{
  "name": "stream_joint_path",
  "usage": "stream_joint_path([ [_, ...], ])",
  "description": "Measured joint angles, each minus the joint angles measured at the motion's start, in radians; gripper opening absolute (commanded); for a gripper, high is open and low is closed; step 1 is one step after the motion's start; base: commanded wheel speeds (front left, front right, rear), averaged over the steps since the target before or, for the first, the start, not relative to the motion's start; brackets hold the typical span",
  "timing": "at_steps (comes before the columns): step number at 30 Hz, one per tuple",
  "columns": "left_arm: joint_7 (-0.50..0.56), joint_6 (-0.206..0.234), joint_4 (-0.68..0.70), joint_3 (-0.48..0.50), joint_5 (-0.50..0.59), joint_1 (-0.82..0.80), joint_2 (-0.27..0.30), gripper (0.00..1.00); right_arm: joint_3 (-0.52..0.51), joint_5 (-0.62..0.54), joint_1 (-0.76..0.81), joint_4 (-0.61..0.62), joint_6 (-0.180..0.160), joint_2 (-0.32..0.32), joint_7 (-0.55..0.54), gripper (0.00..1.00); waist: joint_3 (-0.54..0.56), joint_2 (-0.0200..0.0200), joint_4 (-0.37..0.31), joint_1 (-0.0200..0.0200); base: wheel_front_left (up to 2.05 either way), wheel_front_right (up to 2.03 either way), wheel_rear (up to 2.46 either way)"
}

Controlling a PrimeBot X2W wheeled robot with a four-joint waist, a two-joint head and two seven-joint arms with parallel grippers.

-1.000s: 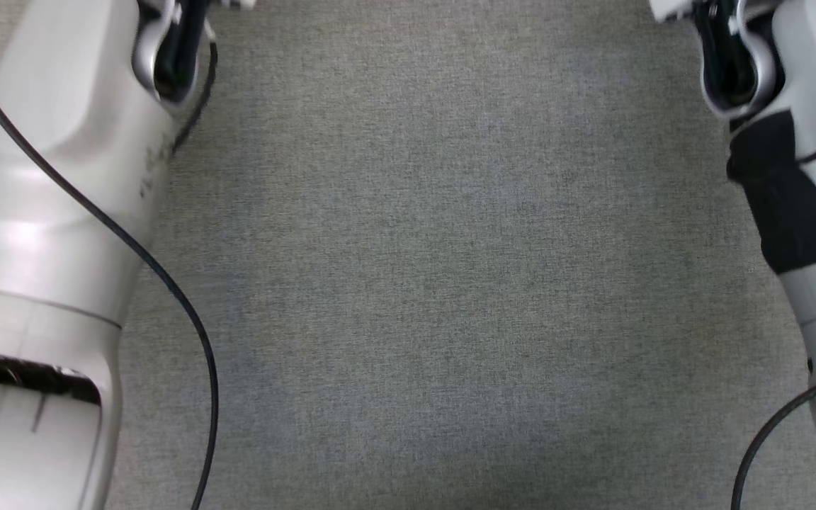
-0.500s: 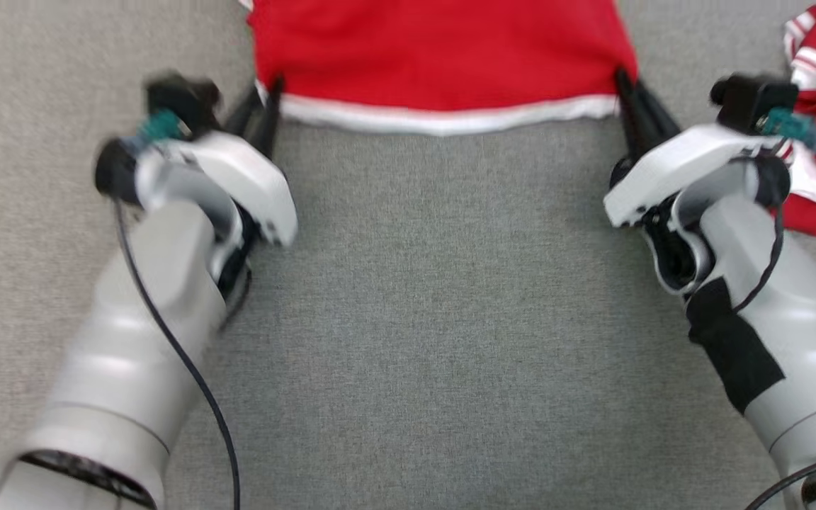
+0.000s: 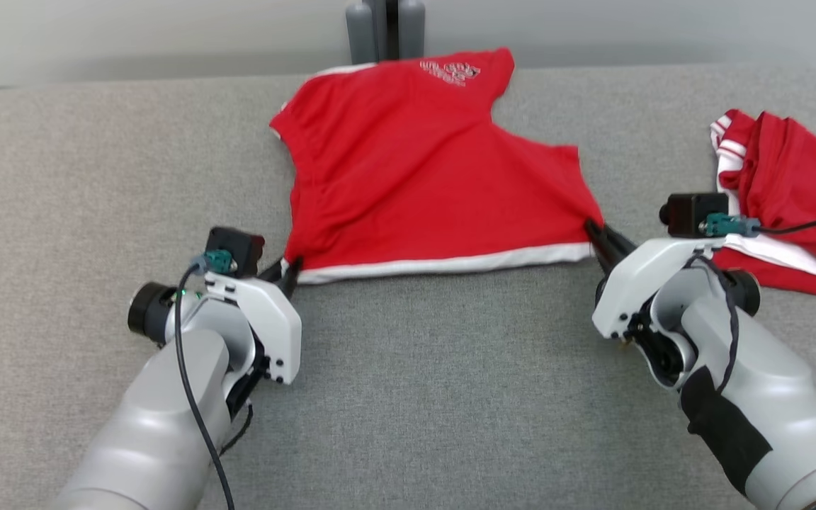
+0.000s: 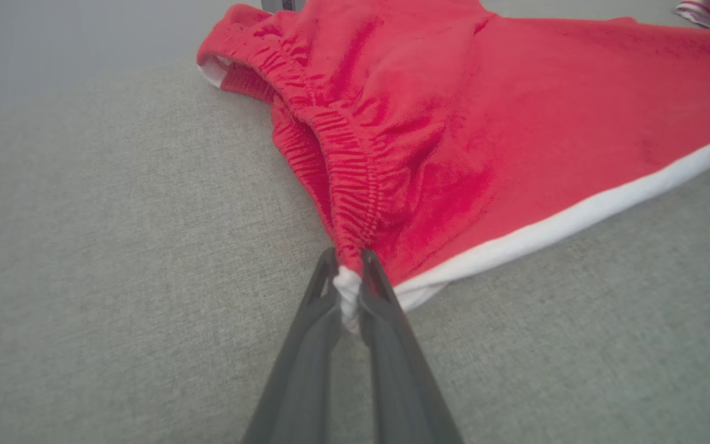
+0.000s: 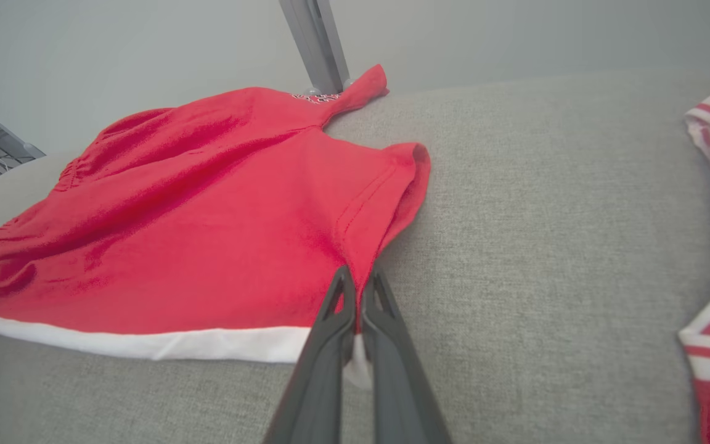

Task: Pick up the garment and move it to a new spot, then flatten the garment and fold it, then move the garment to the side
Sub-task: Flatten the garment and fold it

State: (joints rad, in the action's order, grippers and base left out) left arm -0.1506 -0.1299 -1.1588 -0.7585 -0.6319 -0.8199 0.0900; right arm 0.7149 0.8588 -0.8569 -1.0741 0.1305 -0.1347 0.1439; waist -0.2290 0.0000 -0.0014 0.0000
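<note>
My left claw (image 3: 290, 269) is clenched on the lower-left corner of the red garment (image 3: 415, 177). My right claw (image 3: 594, 232) pinches its lower-right corner, and the white hem band (image 3: 443, 263) is drawn straight between them across mid-frame in the head view. The soft knit lies spread on the grey woven surface (image 3: 450, 397). The left wrist view brings out a puckered gathered edge (image 4: 339, 154), the right wrist view a stitched seam (image 5: 364, 200). At the right of the head view lies a crumpled red-and-white cloth (image 3: 790, 177).
</note>
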Motion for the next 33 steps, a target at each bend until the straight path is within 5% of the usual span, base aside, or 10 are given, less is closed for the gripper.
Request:
stream_joint_path([
  [16, 0.107, -0.001, 0.117, -0.177, -0.175, 0.182, 0.082, 0.00, 0.176, 0.146, 0.127, 0.063, 0.000, -0.099, -0.185, 0.00, 0.169, 0.0000, 0.012, 0.0000, 0.00, 0.00, 0.00],
  [33, 0.152, -0.001, 0.306, -0.285, -0.294, 0.310, 0.218, 0.00, 0.280, 0.340, 0.238, 0.319, 0.001, -0.260, -0.397, 0.00, 0.273, 0.0000, 0.037, 0.0000, 0.00, 0.00, 0.00],
])
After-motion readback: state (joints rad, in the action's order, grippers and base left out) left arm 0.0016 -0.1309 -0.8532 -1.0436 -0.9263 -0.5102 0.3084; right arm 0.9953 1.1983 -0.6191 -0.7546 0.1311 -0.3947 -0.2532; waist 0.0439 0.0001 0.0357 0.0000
